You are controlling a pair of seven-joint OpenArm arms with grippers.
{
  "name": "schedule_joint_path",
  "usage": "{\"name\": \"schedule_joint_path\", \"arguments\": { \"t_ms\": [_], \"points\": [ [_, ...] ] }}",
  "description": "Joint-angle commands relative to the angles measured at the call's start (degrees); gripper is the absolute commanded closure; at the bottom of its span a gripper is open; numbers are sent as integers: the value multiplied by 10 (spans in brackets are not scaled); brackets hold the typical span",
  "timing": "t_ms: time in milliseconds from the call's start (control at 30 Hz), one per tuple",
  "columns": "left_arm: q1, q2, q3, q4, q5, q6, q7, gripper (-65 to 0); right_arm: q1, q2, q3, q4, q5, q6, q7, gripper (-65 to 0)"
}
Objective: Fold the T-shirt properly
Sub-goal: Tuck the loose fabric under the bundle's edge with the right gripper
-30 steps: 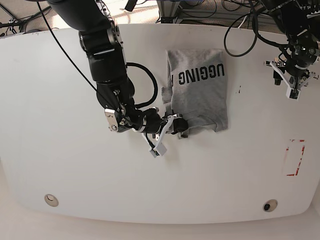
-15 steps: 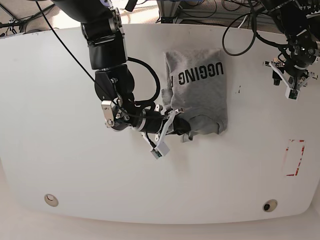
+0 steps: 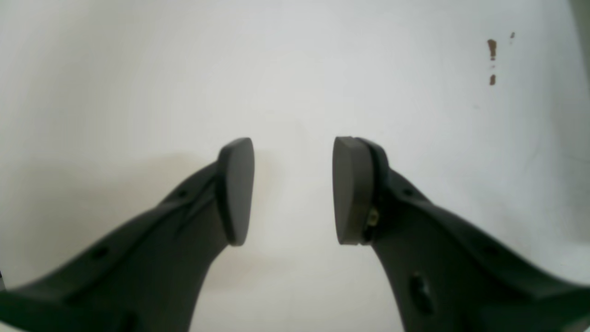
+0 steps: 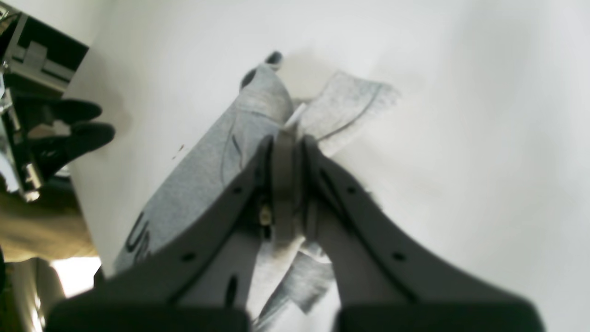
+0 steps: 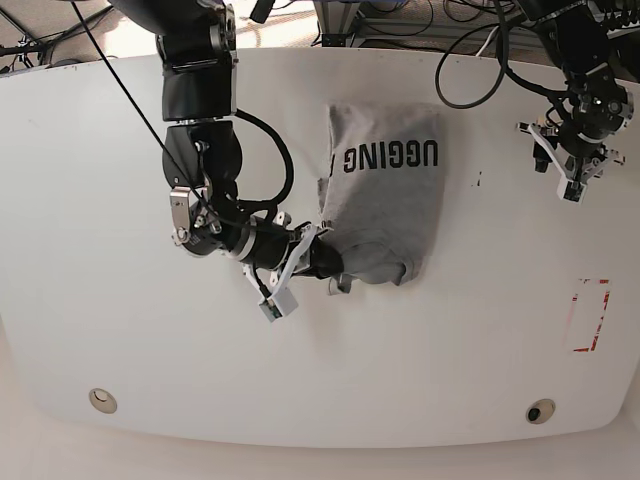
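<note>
The light grey T-shirt [image 5: 385, 190] lies folded on the white table [image 5: 120, 300], its black letters "UGGING" facing up near the far end. At its near left corner my right gripper [image 5: 325, 262] is shut on a bunch of fabric. The right wrist view shows the closed fingers [image 4: 318, 184] of that gripper [image 4: 286, 138] pinching grey cloth of the T-shirt [image 4: 207, 170], with a loose flap beyond them. My left gripper [image 5: 572, 165] hovers at the table's far right, well apart from the shirt. In the left wrist view, the left gripper [image 3: 293, 189] is open over bare table.
A red-outlined patch [image 5: 588, 315] marks the table at the right. Two round fittings [image 5: 102, 400] [image 5: 540, 411] sit near the front edge. Cables and frame parts [image 5: 400, 20] crowd the space behind the table. Small brown specks [image 3: 492, 48] dot the surface near the left gripper.
My right gripper has closed on the shirt's near corner and lifted it, while the shirt's lettered end has stayed roughly in place. The left gripper has shifted slightly left.
</note>
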Motion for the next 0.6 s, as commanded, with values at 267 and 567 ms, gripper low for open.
{"name": "schedule_joint_path", "arguments": {
  "t_ms": [267,567],
  "points": [
    [-3,-9,46,16,-3,1,-9,-250,81,19,16,-94,-19,5,25,-149],
    [-3,-6,115,87,-3,1,-7,-250,79,77,18,-137,-14,1,95,-428]
  ]
}}
